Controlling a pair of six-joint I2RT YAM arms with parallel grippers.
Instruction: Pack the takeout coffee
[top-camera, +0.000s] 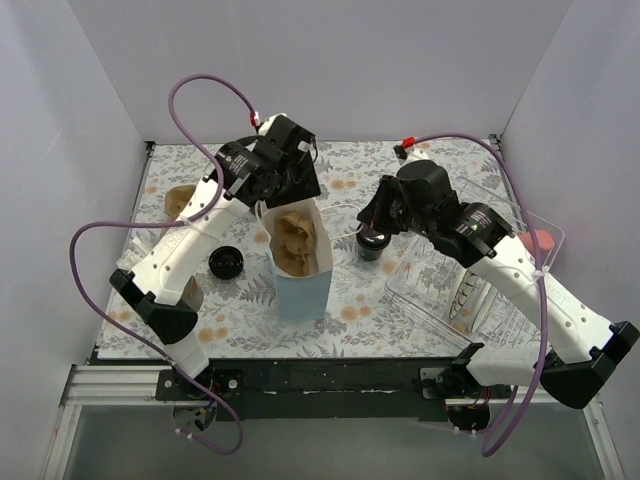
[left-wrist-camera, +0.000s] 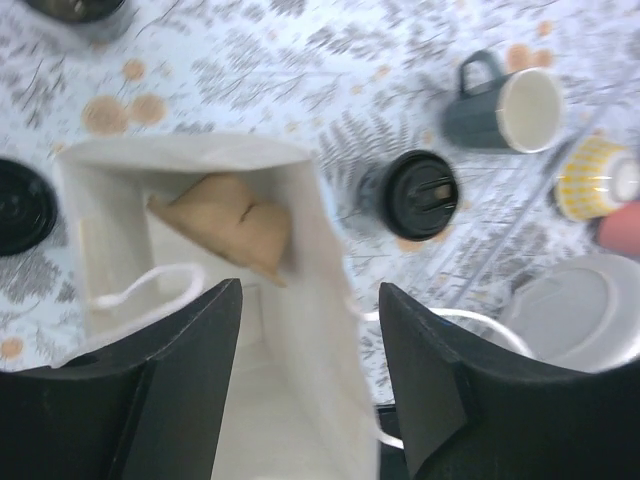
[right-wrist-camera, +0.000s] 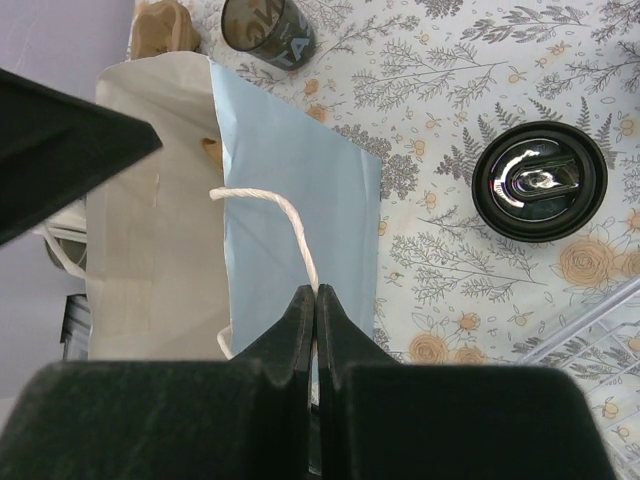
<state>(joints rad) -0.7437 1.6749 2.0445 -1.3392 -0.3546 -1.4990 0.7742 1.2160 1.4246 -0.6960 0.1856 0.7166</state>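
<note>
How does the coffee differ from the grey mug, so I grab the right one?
The coffee stands upright with a black lid on; the mug lies on its side, its open mouth showing a pale inside. The mug has a handle; the coffee has none. The coffee sits nearer the bag than the mug. Both are dark and outside the bag.

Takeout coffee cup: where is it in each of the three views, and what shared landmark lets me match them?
Top external: takeout coffee cup right of centre, just right of the light-blue paper bag.
Left wrist: cup right of centre, beside the bag's mouth.
Right wrist: cup at upper right, lid facing the camera.
Shared landmark: the bag, left of the cup in all three; the right claw pinches its cord handle.
</note>
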